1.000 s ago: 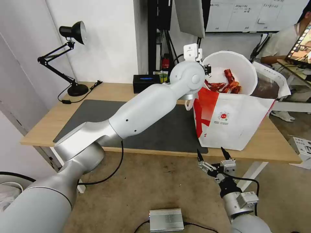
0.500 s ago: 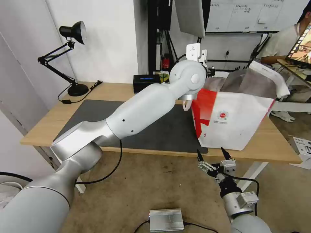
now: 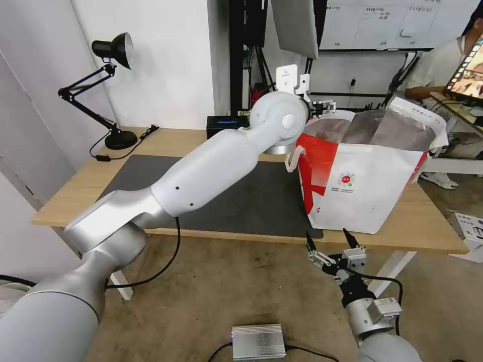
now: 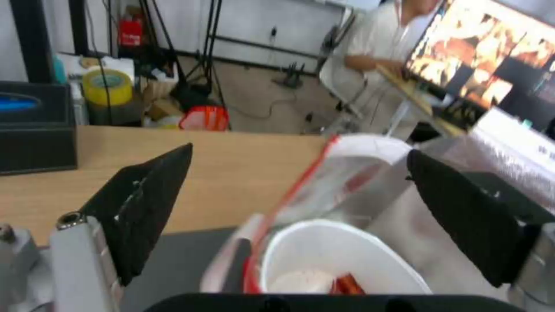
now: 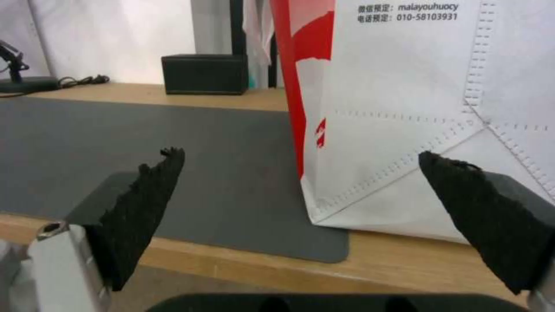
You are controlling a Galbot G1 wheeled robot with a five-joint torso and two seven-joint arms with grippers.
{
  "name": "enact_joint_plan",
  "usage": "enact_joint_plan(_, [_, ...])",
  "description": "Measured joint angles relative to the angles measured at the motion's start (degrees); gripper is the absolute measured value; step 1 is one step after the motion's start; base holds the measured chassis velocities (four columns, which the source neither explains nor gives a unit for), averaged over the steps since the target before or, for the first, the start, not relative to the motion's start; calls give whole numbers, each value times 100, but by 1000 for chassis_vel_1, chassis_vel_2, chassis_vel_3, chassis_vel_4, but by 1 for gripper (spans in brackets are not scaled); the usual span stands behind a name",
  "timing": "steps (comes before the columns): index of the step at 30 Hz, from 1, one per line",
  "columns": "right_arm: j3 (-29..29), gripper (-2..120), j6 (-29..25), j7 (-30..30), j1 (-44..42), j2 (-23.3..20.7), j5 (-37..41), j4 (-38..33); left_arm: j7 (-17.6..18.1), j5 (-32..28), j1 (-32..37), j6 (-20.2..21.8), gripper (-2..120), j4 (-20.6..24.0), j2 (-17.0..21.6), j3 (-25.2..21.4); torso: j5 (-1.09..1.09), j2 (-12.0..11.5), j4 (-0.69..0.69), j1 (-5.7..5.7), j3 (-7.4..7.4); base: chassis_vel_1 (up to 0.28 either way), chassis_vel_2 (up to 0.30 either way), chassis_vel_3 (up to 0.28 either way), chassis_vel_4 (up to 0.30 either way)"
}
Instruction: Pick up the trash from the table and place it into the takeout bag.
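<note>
Above the bag (image 3: 362, 186) on the table (image 3: 432, 226), the left gripper (image 4: 301, 203) is hovering, jaws wide apart and empty, since the bowl (image 4: 335, 264) is lying inside. In front of the table edge, the right gripper (image 3: 329, 241) is waiting, jaws apart.

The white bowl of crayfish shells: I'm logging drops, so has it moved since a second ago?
Yes. The white bowl has dropped from above the takeout bag's rim to inside it; left gripper open above.
</note>
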State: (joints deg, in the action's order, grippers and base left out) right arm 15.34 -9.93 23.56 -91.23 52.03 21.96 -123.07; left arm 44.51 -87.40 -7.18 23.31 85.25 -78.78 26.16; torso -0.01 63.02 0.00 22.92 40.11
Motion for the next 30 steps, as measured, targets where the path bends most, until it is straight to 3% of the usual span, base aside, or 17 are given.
enact_joint_plan(2, [0,100,0,0,0,0,0,0,-41,14,47,-49,100,73,92,-38,0,0,0,0,0,0,0,0,0])
enact_joint_plan(7, [0,100,0,0,0,0,0,0,-473,416,536,-205,100,589,741,-282,-1,0,2,0,0,0,0,0,0])
enact_joint_plan(12, [0,100,0,0,0,0,0,0,-578,520,1065,-222,100,1074,1182,-628,-1,0,0,0,0,0,0,0,0])
enact_joint_plan(25, [0,100,0,0,0,0,0,0,-694,663,2023,-219,100,2011,1884,-1362,-1,0,0,0,0,0,0,0,0])
enact_joint_plan(30, [0,100,0,2,0,0,0,0,-878,939,2734,-271,100,2503,2445,-1884,0,1,0,0,0,0,0,0,0])
